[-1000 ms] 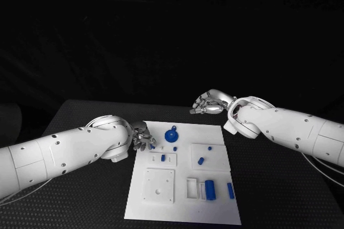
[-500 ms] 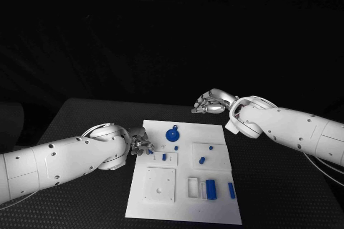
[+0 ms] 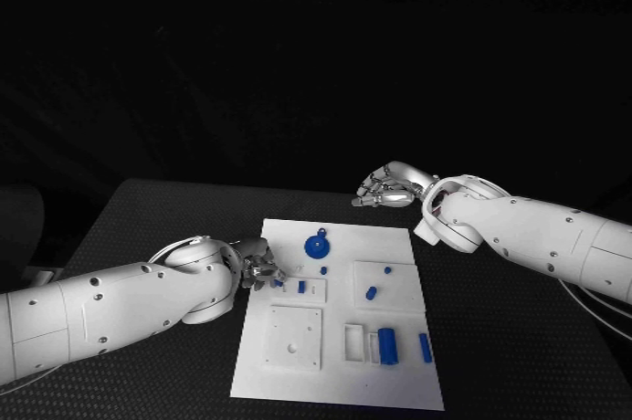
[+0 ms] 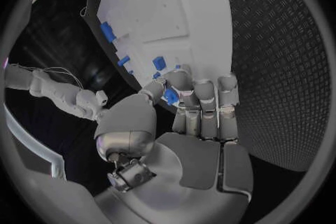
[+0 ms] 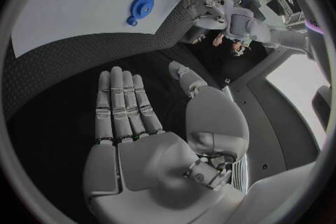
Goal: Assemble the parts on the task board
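left hand (image 4: 183,102) pinching a small blue part (image 4: 171,96) at the task board (image 3: 395,383) left edge, seemingly | rigid, light, slippery; needing fingertip grip | right hand (image 5: 133,123) hovering flat, holding nothing

Left hand (image 3: 258,263) hides board's edge (image 3: 256,283).

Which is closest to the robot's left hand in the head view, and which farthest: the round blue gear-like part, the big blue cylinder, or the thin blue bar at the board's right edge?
Measured from the left hand:
1. Round blue gear-like part, near the task board's far end, just beyond the hand.
2. Big blue cylinder, toward the board's near right.
3. Thin blue bar, at the right edge, just past the cylinder.
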